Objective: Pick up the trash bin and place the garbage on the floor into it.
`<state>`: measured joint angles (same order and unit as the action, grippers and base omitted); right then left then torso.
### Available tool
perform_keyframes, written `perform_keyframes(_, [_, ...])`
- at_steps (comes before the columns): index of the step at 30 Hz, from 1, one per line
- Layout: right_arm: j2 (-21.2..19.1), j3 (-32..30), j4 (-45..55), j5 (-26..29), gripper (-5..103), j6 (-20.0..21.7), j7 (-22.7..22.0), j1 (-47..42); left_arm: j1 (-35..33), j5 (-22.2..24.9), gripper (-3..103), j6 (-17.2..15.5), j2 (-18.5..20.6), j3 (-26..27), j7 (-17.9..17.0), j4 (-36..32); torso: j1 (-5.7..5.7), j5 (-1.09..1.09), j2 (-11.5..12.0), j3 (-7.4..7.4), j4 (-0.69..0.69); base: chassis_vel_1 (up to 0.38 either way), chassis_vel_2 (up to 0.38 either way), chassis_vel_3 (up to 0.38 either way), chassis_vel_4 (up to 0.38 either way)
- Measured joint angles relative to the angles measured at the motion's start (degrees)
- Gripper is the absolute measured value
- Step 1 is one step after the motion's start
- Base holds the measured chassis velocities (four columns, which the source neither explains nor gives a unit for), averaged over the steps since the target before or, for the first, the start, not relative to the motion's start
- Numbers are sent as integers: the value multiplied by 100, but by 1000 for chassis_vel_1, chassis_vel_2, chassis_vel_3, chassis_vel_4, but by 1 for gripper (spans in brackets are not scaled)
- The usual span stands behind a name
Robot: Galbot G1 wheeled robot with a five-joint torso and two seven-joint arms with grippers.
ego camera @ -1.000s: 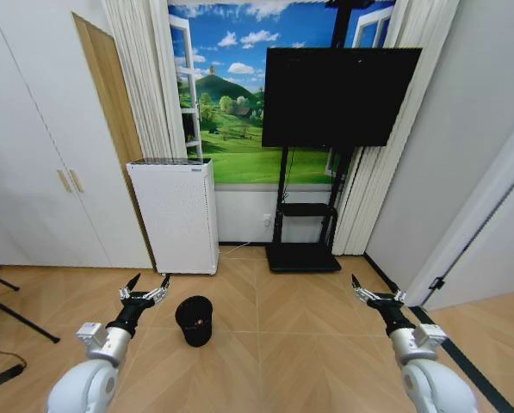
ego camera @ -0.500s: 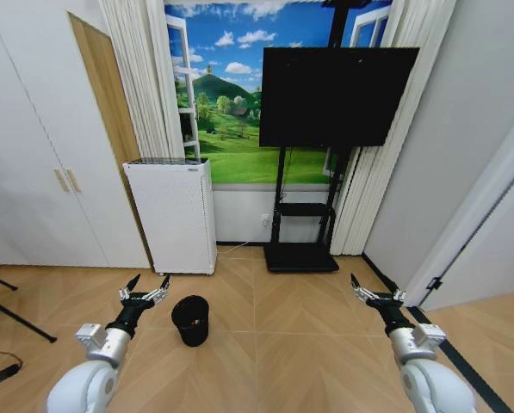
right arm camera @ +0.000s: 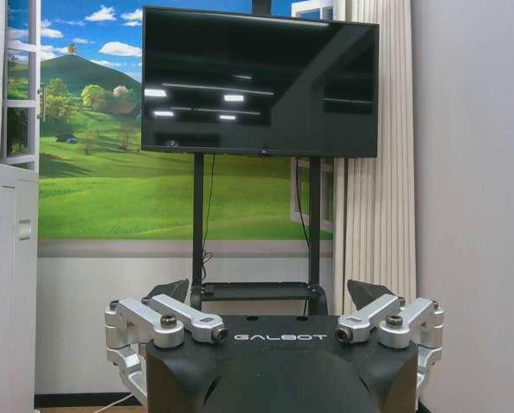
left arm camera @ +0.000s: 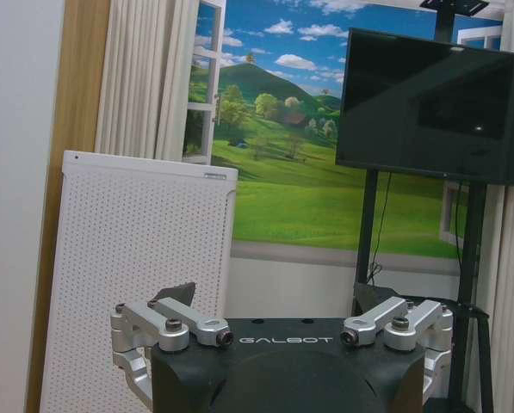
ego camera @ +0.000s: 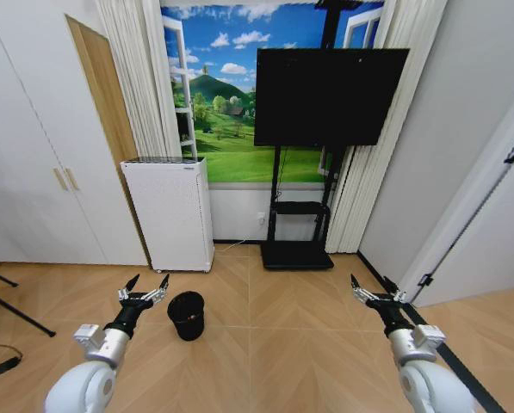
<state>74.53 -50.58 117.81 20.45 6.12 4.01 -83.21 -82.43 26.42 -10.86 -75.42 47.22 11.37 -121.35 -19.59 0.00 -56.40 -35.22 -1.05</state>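
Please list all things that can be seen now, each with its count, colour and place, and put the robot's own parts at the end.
bin: one, black mesh, upright on the floor, in front of the white unit, just right of the left gripper
floor: tan herringbone wood
white unit: one, white perforated, against the wall
TV: one, black, on a black stand, right of the white unit
mural: one, green hills and blue sky, on the back wall
curtains: white, on both sides of the mural
cupboard: white doors, far left
left gripper: open, above the floor beside the bin
right gripper: open, above the floor on the right
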Motion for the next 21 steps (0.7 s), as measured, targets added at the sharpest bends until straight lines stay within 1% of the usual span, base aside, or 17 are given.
perform_keyframes(4, [-8, 15, 4, 0, 100, 0, -12, 1, 1, 12, 100, 0, -1, 2, 2, 1, 1, 0, 0, 1, -2, 144, -143, -136, 121])
perform_keyframes(9, [-15, 61, 6, -2, 100, 5, -44, 32, -4, 25, 100, 1, -6, 3, 2, 1, 0, 0, 2, 0, 1, 131, -91, -111, 108])
perform_keyframes(21, [-19, 117, -26, -22, 100, 22, -57, 75, -1, 50, 100, 1, -9, 21, 19, 5, 0, 0, 3, 1, -1, 107, -115, -113, 114])
